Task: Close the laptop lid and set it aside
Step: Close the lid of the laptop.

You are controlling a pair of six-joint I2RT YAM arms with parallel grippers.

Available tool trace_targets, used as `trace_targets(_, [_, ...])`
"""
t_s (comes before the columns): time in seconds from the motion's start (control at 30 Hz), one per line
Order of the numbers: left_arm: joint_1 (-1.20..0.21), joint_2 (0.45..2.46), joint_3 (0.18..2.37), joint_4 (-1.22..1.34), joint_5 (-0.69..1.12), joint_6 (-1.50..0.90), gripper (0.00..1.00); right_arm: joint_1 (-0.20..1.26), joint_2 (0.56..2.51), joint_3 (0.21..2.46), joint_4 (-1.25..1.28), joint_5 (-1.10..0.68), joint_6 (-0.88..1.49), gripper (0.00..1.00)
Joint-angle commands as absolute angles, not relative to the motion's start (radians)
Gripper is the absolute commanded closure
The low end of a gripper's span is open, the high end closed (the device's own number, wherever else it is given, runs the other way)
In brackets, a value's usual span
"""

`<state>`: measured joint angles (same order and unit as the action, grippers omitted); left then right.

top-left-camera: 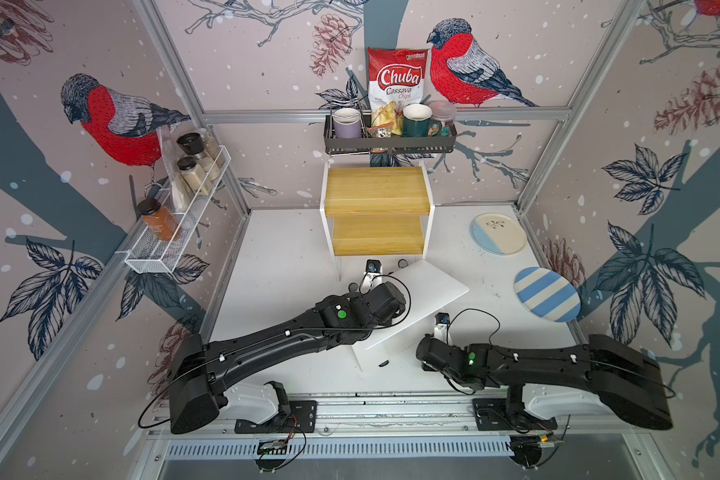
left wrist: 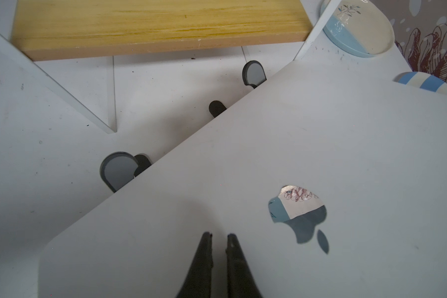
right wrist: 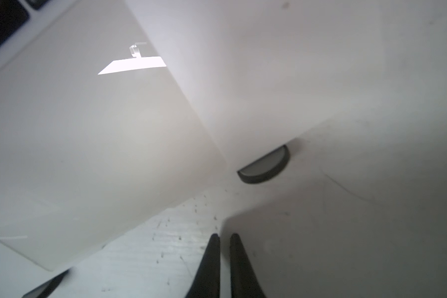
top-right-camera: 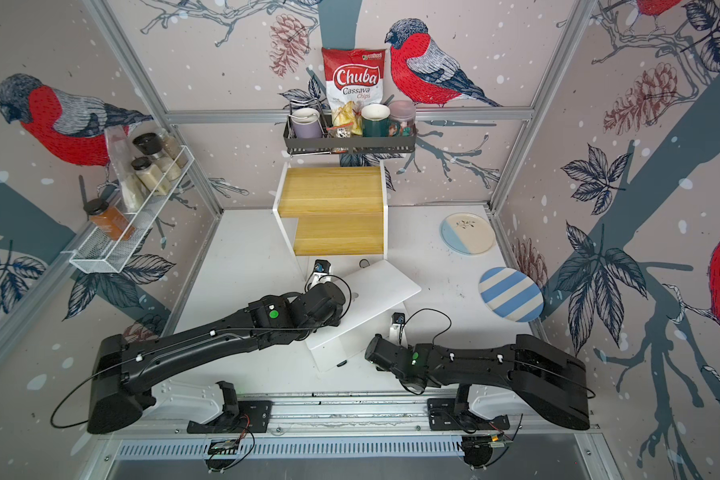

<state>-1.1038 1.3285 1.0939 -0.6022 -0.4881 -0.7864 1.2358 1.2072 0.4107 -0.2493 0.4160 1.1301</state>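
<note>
The silver-white laptop point(top-left-camera: 375, 351) sits tilted on a black stand in the middle of the table. Its lid point(top-left-camera: 431, 291) point(top-right-camera: 385, 286) is lowered over the base, with the outer face and apple logo point(left wrist: 299, 214) turned up. My left gripper point(left wrist: 220, 234) is shut, and its fingertips rest on the lid point(left wrist: 320, 144) beside the logo. My right gripper point(right wrist: 224, 235) is shut with nothing between its fingers. It hovers low over the table by the laptop's front edge, where the trackpad point(right wrist: 88, 142) and a few black keys point(right wrist: 0, 20) show.
A two-step wooden shelf point(top-left-camera: 377, 208) stands just behind the laptop. The stand's black feet point(left wrist: 119, 170) stick out under the lid's far edge, and one hook point(right wrist: 263, 165) shows at the front. A cream-and-blue plate point(top-left-camera: 499, 232) and a striped plate point(top-left-camera: 547, 300) lie to the right. Wall racks hold jars and mugs.
</note>
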Motion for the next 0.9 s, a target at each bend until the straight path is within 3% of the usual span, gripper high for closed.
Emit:
trace_targets(0.0, [-1.110, 1.343, 1.073, -0.609, -0.476, -0.820, 0.86, 1.236, 1.106, 0.384, -0.371, 0.457, 1.187, 0.83])
trace_targets(0.27, [-1.109, 1.390, 1.060, -0.582, -0.490, -0.837, 0.86, 1.224, 0.762, 0.389, -0.779, 0.557, 1.365, 0.69])
trace_targets(0.5, [-1.109, 1.421, 1.049, -0.568, -0.508, -0.849, 0.87, 1.169, 0.640, 0.448, -1.072, 0.634, 1.471, 0.61])
trace_targets(0.7, [-1.109, 1.452, 1.035, -0.549, -0.513, -0.859, 0.86, 1.115, 0.638, 0.537, -1.146, 0.669, 1.379, 0.52])
trace_targets(0.87, [-1.109, 1.459, 1.005, -0.519, -0.520, -0.851, 0.87, 1.057, 0.660, 0.590, -1.032, 0.620, 1.173, 0.43])
